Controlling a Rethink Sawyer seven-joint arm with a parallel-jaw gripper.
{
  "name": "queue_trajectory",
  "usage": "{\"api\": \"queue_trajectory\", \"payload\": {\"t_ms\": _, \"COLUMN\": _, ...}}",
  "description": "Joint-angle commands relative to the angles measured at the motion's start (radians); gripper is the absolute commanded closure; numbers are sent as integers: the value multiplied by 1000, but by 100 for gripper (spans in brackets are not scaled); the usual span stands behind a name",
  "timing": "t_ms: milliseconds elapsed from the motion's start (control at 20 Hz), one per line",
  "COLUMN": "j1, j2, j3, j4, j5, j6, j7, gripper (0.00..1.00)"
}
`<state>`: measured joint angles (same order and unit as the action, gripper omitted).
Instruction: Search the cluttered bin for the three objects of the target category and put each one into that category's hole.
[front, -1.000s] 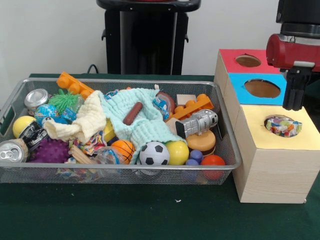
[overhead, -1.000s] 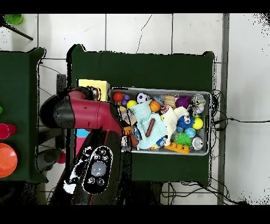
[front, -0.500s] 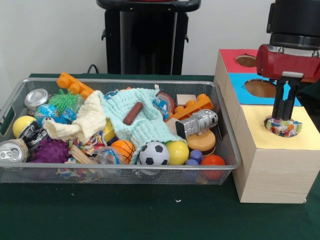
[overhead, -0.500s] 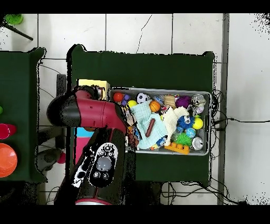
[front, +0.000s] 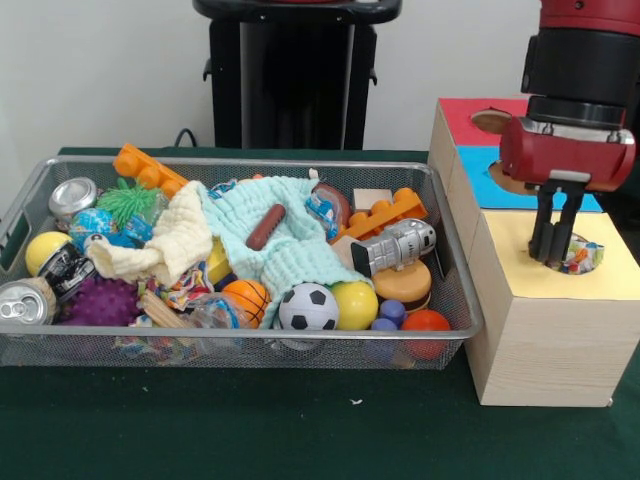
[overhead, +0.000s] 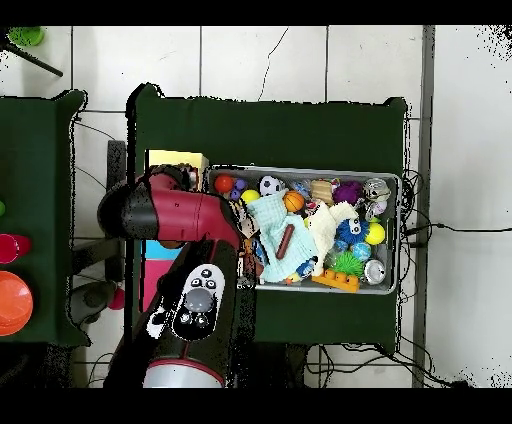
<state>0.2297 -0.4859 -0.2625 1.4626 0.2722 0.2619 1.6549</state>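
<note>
My gripper hangs at a slant over the round hole in the yellow box top, with its tip at the hole's mouth. A multicoloured patterned object sits in that hole, showing just to the right of the gripper. The wire bin to the left is full of toys: a soccer ball, a small basketball, a yellow ball, a red ball and a purple spiky ball. In the overhead view the red arm covers the boxes and hides the gripper.
A blue box and a red box, each with a hole, stand behind the yellow one. The bin also holds a mint cloth, a cream cloth, cans, orange bricks and a silver toy.
The gripper moved slightly left from above the yellow box and came down onto its hole. The colourful object now shows less, partly hidden behind the gripper.
</note>
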Motion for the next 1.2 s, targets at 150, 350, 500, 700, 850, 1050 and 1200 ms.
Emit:
{"api": "queue_trajectory", "payload": {"t_ms": 150, "j1": -24, "j2": 66, "j3": 88, "j4": 57, "j5": -15, "j6": 2, "j7": 167, "gripper": 100}}
{"api": "queue_trajectory", "payload": {"t_ms": 350, "j1": -34, "j2": 73, "j3": 108, "j4": 57, "j5": -17, "j6": 39, "j7": 147, "gripper": 100}}
{"api": "queue_trajectory", "payload": {"t_ms": 500, "j1": -40, "j2": 71, "j3": 119, "j4": 56, "j5": -12, "j6": 84, "j7": 136, "gripper": 100}}
{"api": "queue_trajectory", "payload": {"t_ms": 700, "j1": -49, "j2": 74, "j3": 135, "j4": 54, "j5": -17, "j6": 85, "j7": 123, "gripper": 100}}
{"api": "queue_trajectory", "payload": {"t_ms": 850, "j1": -47, "j2": 96, "j3": 135, "j4": 51, "j5": -40, "j6": 24, "j7": 114, "gripper": 100}}
{"api": "queue_trajectory", "payload": {"t_ms": 1050, "j1": -61, "j2": 134, "j3": 158, "j4": 61, "j5": -62, "j6": -95, "j7": 125, "gripper": 100}}
{"api": "queue_trajectory", "payload": {"t_ms": 1200, "j1": -61, "j2": 140, "j3": 161, "j4": 60, "j5": -64, "j6": -112, "j7": 130, "gripper": 100}}
